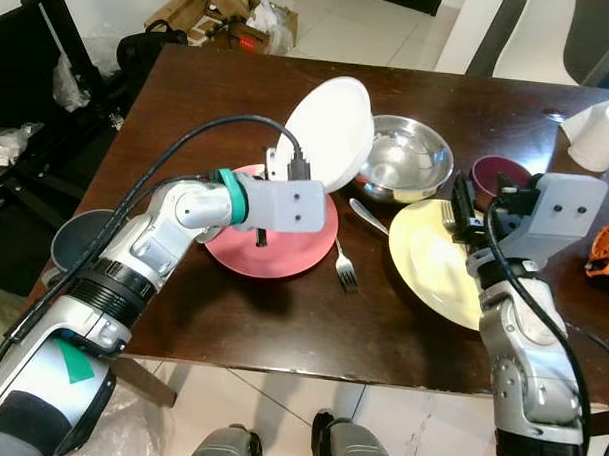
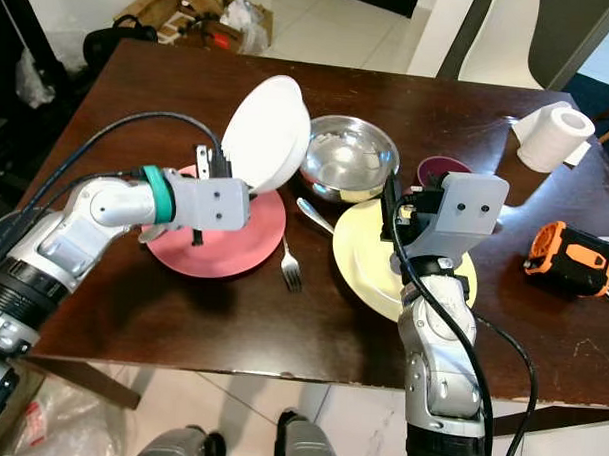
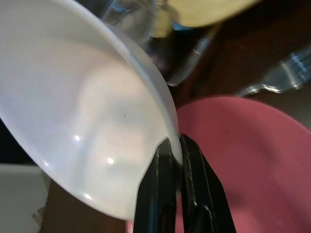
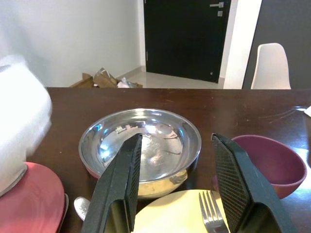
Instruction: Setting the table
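1. Bowl (image 1: 328, 131), white and tilted on edge, sits centre frame for you, over the red plate (image 1: 274, 245)
2. Your left gripper (image 3: 176, 160) pinches its rim tight
3. Your right gripper (image 4: 177, 179), spread wide, hovers at right over the yellow plate (image 1: 433, 263)
4. Steel bowl (image 1: 407, 157) lies just beyond; a fork (image 1: 345, 269) rests between the plates

Left side: the white bowl (image 1: 326, 132), tilted and pinched at its rim by your left gripper (image 3: 176, 150), hangs over the red plate (image 1: 274, 249) — it blocks passage there.
Centre: steel bowl (image 1: 402, 156), spoon (image 1: 369, 216) and fork (image 1: 345, 269) crowd the gap.
Right: yellow plate (image 1: 428, 262) and maroon bowl (image 4: 269, 162) lie under your spread right gripper (image 4: 182, 182).
Near edge: bare table (image 1: 281, 322) — free passage.
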Controlling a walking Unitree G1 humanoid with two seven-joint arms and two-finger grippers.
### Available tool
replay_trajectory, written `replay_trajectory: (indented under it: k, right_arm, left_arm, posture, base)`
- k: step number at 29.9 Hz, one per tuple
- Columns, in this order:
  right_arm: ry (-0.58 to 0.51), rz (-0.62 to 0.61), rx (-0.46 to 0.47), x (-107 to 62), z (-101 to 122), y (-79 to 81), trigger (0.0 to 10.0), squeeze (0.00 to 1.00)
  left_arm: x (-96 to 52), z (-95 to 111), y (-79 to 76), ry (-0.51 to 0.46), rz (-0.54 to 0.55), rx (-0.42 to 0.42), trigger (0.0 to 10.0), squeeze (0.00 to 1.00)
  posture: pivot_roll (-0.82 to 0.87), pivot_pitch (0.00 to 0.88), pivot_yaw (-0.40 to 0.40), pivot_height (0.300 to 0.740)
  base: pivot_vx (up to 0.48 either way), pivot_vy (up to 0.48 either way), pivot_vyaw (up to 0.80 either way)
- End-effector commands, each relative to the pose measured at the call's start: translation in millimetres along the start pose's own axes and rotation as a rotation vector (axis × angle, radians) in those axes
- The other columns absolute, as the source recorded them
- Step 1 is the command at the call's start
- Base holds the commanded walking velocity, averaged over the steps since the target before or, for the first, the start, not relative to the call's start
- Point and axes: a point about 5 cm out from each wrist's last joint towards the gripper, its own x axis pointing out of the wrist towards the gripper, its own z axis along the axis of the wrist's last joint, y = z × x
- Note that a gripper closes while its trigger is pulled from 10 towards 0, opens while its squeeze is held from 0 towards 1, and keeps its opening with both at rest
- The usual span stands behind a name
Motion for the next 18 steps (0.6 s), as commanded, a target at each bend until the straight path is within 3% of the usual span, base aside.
replay_trajectory:
  k: [1,6,8,9,12,13,18]
  right_arm:
    - [0.004,-0.02,-0.009,-4.1,-1.8,-3.1,10.0,0.0]
    - [0.007,-0.019,-0.01,-3.8,-2.1,-3.2,10.0,0.0]
    - [0.007,-0.016,-0.009,-2.6,-2.2,-2.6,10.0,0.0]
    - [0.006,-0.014,-0.009,-2.0,-2.2,-2.3,10.0,0.0]
    - [0.006,-0.013,-0.009,-1.7,-2.1,-2.0,10.0,0.0]
    - [0.006,-0.011,-0.009,-1.3,-2.1,-1.8,10.0,0.0]
    - [0.005,-0.007,-0.01,-1.3,-2.0,-1.9,10.0,0.0]
  left_arm:
    - [2.4,-7.4,-14.2,0.034,-0.079,0.05,10.0,0.0]
    - [0.2,-18.7,-35.9,0.078,-0.182,0.116,10.0,0.0]
    - [-1.2,-21.5,-43.8,0.083,-0.222,0.139,10.0,0.06]
    - [-1.5,-22.1,-46.6,0.084,-0.23,0.14,10.0,0.22]
    - [-1.6,-22.6,-48.1,0.084,-0.238,0.14,10.0,0.22]
    - [-0.4,-22.2,-47.8,0.084,-0.223,0.135,10.0,1.0]
    - [4.6,-20.9,-39.2,0.073,-0.128,0.143,10.0,1.0]
  posture:
    - [-0.01,0.036,0.037,0.74]
    - [-0.01,0.035,0.033,0.74]
    - [-0.01,0.032,0.03,0.74]
    - [-0.01,0.031,0.029,0.74]
    - [-0.01,0.031,0.029,0.74]
    - [-0.01,0.031,0.029,0.74]
    - [-0.01,0.023,0.022,0.74]
  base:
    - [0.0,0.0,0.0]
    - [0.0,0.0,0.0]
    - [0.0,0.0,0.0]
    - [0.0,0.0,0.0]
    - [0.0,0.0,0.0]
    - [0.0,0.0,0.0]
    - [0.0,0.0,0.0]
